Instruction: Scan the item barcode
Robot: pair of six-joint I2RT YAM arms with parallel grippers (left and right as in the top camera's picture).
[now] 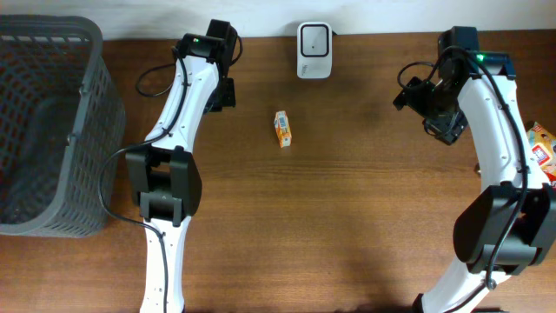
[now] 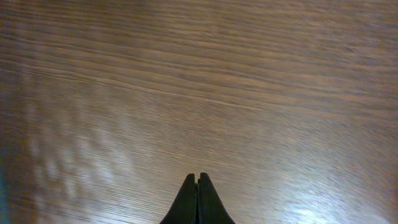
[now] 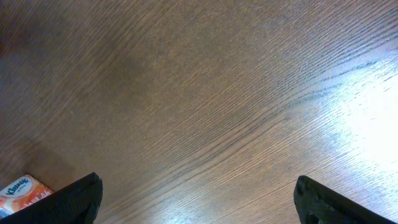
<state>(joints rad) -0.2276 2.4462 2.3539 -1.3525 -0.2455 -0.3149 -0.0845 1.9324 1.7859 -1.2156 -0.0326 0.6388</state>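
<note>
Small orange carton (image 1: pixel 282 128) lies ungripped before the white plastic scanner (image 1: pixel 314 49); left gripper (image 2: pixel 197 185) pinched shut, empty, right gripper (image 3: pixel 198 194) spread wide, presumably for pickup.

Orange box (image 1: pixel 282 129) — print too small to read; basket (image 1: pixel 52 33) cut by left edge.

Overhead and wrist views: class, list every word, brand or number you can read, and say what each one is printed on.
"Kleenex": on the tissue packet in the bottom left corner of the right wrist view.
On the small orange box, overhead view: print too small to read.
On the colourful packets at the right edge of the overhead view: print too blurred to read.
Left wrist view: no text.
</note>
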